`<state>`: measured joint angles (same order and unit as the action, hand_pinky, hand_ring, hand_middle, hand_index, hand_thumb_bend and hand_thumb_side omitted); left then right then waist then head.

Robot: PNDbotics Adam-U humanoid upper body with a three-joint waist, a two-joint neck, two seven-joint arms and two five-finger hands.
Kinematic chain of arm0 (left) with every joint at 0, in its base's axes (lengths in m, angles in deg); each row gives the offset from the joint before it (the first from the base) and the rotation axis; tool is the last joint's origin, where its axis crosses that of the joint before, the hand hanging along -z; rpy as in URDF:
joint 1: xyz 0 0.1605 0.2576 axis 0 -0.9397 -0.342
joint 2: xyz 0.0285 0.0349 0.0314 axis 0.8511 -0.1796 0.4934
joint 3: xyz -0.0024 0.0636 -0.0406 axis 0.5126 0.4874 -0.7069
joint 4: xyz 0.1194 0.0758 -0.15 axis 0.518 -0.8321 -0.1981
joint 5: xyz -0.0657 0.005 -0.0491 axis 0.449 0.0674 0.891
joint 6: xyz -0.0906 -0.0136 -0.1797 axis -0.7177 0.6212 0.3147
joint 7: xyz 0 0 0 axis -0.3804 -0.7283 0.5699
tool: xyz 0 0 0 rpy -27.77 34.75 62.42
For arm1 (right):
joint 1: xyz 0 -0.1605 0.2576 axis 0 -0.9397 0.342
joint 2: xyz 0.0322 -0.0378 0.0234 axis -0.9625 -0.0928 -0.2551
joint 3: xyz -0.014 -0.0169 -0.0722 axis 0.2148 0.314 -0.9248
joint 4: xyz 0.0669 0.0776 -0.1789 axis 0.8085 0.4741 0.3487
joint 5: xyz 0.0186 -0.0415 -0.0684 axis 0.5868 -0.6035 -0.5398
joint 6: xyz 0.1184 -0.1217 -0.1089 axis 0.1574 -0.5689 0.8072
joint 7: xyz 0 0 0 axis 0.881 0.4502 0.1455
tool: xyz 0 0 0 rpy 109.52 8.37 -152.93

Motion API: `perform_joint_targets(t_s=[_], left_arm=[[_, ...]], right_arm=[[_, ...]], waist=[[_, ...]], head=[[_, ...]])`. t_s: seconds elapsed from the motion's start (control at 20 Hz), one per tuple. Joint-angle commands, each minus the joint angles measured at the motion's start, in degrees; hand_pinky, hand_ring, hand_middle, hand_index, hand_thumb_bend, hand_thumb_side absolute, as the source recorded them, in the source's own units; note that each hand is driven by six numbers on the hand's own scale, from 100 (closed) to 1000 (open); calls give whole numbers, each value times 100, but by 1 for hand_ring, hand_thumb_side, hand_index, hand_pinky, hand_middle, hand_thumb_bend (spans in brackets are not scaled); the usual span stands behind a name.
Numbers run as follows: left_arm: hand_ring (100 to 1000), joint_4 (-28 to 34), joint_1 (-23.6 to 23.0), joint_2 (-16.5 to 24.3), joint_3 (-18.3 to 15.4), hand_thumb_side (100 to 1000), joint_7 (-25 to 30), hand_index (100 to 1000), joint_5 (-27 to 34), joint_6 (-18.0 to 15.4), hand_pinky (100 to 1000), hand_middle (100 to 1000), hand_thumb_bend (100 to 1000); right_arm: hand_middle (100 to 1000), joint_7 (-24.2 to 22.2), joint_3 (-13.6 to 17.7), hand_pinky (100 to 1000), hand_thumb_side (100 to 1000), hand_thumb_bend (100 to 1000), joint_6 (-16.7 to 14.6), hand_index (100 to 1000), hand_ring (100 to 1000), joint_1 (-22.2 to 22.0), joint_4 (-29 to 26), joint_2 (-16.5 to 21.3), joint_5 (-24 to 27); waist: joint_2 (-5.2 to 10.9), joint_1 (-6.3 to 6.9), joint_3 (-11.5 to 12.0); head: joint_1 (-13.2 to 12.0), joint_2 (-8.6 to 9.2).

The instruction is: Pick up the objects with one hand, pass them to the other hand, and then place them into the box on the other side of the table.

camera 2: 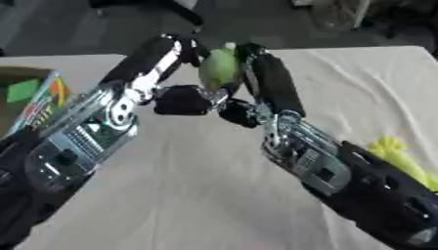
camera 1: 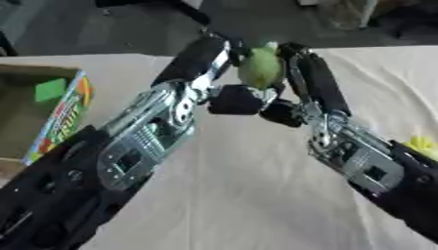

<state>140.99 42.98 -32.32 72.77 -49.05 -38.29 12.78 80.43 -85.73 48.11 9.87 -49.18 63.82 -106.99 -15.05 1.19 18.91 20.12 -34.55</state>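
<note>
Handover point, mid-air above the far part of the table (camera 2: pixel 214 195). Green object (camera 1: pixel 260 67), elongated, long axis near upright, wedged between left hand (camera 1: pixel 198 58) and right hand (camera 1: pixel 310 73), both sets of fingers pressed against its sides. Which hand bears it: cannot tell. Box (camera 1: pixel 34 114) at the left edge, nearer the left arm. Yellow object (camera 2: pixel 395 155) on the cloth beside the right forearm, untouched.

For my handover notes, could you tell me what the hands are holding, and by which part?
A green object is held between the left hand and the right hand, one on each side of it. Whose fingers actually grip it cannot be told.
</note>
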Motion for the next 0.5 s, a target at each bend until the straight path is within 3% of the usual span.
perform_joint_targets(t_s=[0.05,0.25,0.5], left_arm=[[781,97,115,-4,-28,534,60,796,5,31,848,642,494],[780,17,91,-62,-43,524,72,795,-92,84,847,641,501],[779,-203,36,-162,-162,482,-88,793,-252,15,846,638,509]], right_arm=[[399,780,250,701,100,102,1346,488,504,128,-125,92,-569],[400,-293,494,702,100,111,1346,488,504,258,-125,67,-1587],[400,-2275,754,701,100,122,1346,488,504,522,-125,16,-3530]], waist=[[92,-8,-15],[95,-1,-37],[103,3,-66]], head=[[-61,27],[-98,0],[-114,-12]])
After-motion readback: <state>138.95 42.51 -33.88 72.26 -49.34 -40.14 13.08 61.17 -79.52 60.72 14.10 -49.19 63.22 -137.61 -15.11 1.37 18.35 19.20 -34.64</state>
